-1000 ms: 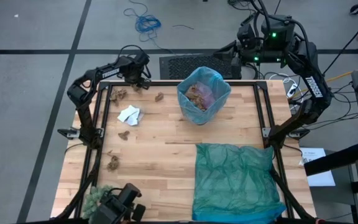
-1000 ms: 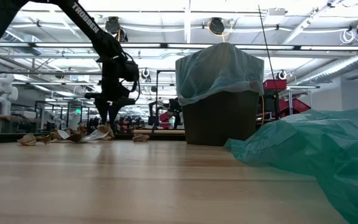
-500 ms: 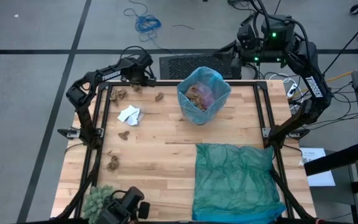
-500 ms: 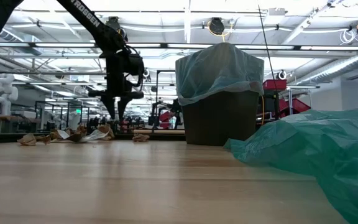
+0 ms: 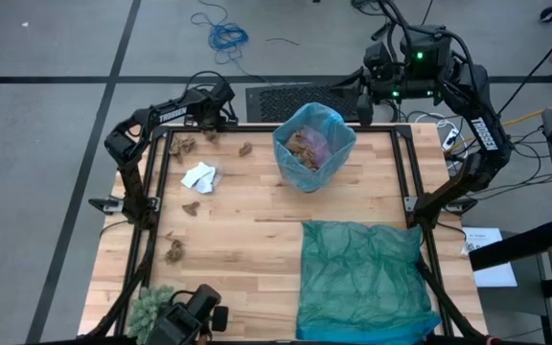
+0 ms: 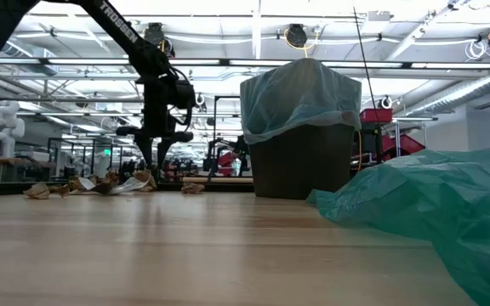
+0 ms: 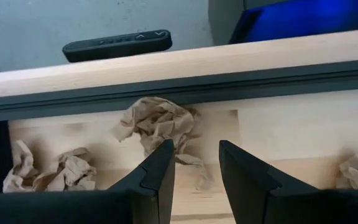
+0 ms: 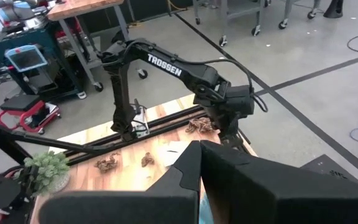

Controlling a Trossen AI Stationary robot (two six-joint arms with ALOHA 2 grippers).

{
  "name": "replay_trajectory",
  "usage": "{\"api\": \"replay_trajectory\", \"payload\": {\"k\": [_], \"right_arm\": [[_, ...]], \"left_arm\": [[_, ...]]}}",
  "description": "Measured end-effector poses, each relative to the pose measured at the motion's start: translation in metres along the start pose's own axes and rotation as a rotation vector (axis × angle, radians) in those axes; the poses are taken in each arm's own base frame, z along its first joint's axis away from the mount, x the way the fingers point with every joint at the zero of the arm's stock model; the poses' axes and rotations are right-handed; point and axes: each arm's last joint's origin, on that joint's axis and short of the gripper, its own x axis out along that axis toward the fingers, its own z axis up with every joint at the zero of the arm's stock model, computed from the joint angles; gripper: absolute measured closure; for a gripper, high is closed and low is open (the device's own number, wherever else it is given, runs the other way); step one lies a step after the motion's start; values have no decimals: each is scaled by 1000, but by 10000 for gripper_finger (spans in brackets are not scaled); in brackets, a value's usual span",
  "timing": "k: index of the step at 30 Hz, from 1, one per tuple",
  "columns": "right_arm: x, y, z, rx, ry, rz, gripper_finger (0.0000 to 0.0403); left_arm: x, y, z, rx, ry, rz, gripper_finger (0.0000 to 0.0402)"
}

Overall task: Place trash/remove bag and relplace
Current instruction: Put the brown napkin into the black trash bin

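Left gripper (image 7: 194, 180) hangs over the table's (image 5: 257, 240) far-left edge, its fingers spread apart above a crumpled brown paper wad (image 7: 157, 124), holding nothing. Right gripper (image 8: 199, 163), fingers pressed together, waits high beyond the far-right corner. Thin, crinkly light-blue bag (image 5: 338, 125) lines the upright bin (image 6: 300, 161), mouth up, brown and pink wads inside. Irregular paper scraps (image 5: 199, 177) lie scattered far-left.
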Motion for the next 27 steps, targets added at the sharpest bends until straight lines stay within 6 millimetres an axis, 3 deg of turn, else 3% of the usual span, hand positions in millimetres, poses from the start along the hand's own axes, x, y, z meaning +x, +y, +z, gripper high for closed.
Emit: {"api": "replay_trajectory", "payload": {"k": [8, 14, 17, 20, 24, 27], "right_arm": [[0, 1, 0, -7, 5, 23, 403], [0, 1, -1, -17, 11, 35, 403], [0, 1, -2, -17, 22, 47, 403], [0, 1, -4, -15, 43, 46, 403], [0, 1, -4, -32, 48, 45, 403], [0, 1, -4, -33, 48, 45, 403]], "left_arm": [[1, 3, 0, -1, -7, 52, 279], [24, 3, -3, 20, 63, 97, 279], [26, -1, -4, 59, 63, 95, 283], [24, -11, -5, 102, 31, 59, 311], [19, -21, -7, 152, 30, -30, 386], [12, -26, -11, 167, 53, -113, 396]]}}
